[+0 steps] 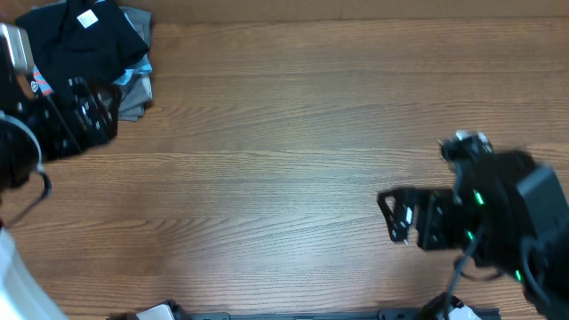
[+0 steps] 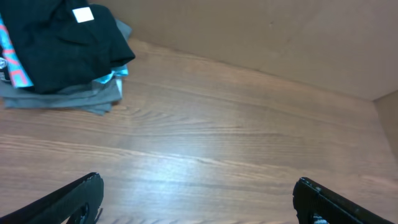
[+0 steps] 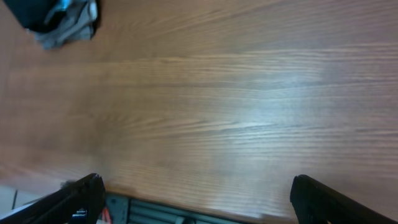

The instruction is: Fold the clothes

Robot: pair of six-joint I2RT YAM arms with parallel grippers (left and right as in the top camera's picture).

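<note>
The black T-shirt (image 1: 84, 44) lies folded on top of a pile at the table's far left corner, its white tag (image 1: 89, 18) facing up. It also shows in the left wrist view (image 2: 62, 43) and, small, in the right wrist view (image 3: 43, 12). My left gripper (image 1: 93, 107) is open and empty just in front of the pile; in its own view (image 2: 198, 190) bare table lies between the fingers. My right gripper (image 1: 396, 218) is open and empty at the right, high over the table near the front edge (image 3: 196, 186).
Under the black shirt lie folded grey garments (image 2: 68, 96) and a light blue shirt with lettering (image 2: 18, 71). A brown back wall (image 2: 280, 43) rises behind the table. The table's front edge with a dark rail (image 3: 168, 211) is below my right gripper.
</note>
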